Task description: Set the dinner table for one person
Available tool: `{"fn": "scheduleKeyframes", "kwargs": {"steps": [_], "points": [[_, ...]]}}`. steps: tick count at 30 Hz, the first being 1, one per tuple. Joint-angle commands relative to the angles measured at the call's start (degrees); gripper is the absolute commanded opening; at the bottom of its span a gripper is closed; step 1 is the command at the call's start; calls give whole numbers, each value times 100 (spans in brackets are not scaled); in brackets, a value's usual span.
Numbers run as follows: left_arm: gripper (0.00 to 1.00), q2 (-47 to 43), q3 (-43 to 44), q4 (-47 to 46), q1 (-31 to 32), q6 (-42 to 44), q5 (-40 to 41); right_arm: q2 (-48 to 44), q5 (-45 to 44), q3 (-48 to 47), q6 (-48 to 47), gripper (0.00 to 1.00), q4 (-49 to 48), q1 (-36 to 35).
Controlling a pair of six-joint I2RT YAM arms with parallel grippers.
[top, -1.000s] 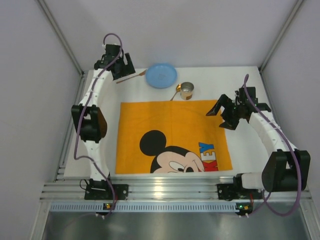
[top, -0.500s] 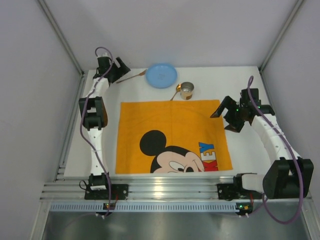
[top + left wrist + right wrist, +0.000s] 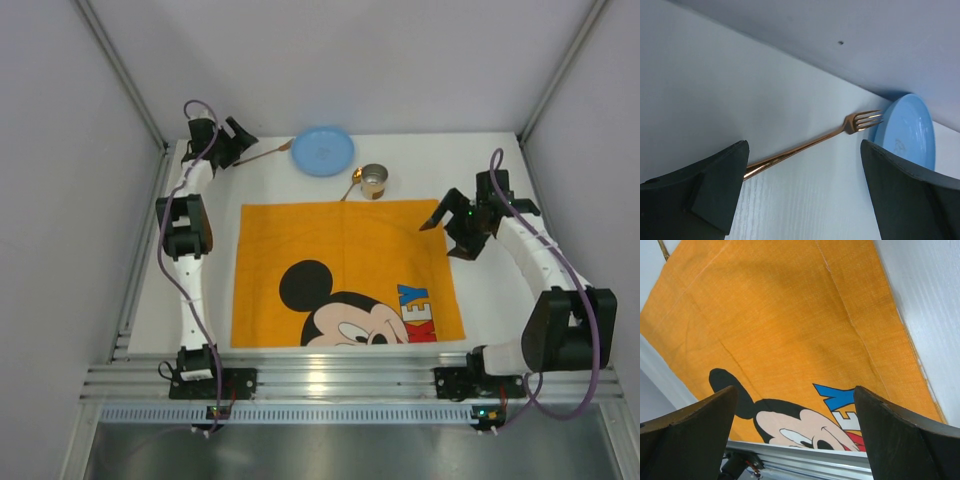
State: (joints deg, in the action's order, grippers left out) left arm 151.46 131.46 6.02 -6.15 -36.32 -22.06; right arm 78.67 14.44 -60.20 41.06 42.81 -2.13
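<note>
The white dinner table [image 3: 470, 165] carries an orange Mickey Mouse cloth [image 3: 345, 265] in its middle. Behind the cloth lie a copper fork [image 3: 262, 154], a blue plate [image 3: 323, 150], a metal cup [image 3: 374, 181] and a copper spoon [image 3: 352, 186]. My left gripper [image 3: 238, 148] is open at the back left, by the fork's handle end. In the left wrist view the fork [image 3: 815, 142] runs from the left finger towards the plate [image 3: 905, 132], with nothing held in that gripper [image 3: 804, 170]. My right gripper [image 3: 445, 237] hangs open over the cloth's right edge [image 3: 790, 330].
Grey walls close in the back and both sides, and the plate lies close to the back wall [image 3: 865, 40]. An aluminium rail [image 3: 330, 378] with both arm bases runs along the near edge. White tabletop [image 3: 925, 300] shows to the right of the cloth.
The left arm has stretched toward the back left corner, bringing its open gripper down by the fork's handle. The right gripper has shifted only slightly at the cloth's right edge.
</note>
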Motion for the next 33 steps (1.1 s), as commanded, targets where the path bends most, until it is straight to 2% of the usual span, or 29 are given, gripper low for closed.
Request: {"fn": "scheduleKeyframes", "kwargs": {"steps": [1,6,11,15,17,20,25,29,33], "points": [[98,130,126,373,-44,37,-87,174,-37,-492,-19,100,-159,-50],[98,130,100,733,-35,186,-193,324,33,-668,-168,100,-159,-51],[96,-2,3,1014,26,247,-623,386,112,-738,-317,100,-132,-42],[89,-519,-662,1664,385,800,-344,394,173,-773,-449,100,-106,-42],[88,-1001,-1285,1762,500,933,-80,377,209,-782,-485,100,-88,-42],[86,-1433,-1763,1718,589,942,185,342,244,-765,-564,100,-88,-33],[84,-1540,-1431,1788,589,1126,623,263,323,-695,-643,100,-80,-15],[86,-1094,-536,2219,1045,1599,1440,166,323,-598,-722,100,-45,2],[84,-855,-235,2377,1388,2083,2153,87,244,-650,-827,100,105,11]]}}
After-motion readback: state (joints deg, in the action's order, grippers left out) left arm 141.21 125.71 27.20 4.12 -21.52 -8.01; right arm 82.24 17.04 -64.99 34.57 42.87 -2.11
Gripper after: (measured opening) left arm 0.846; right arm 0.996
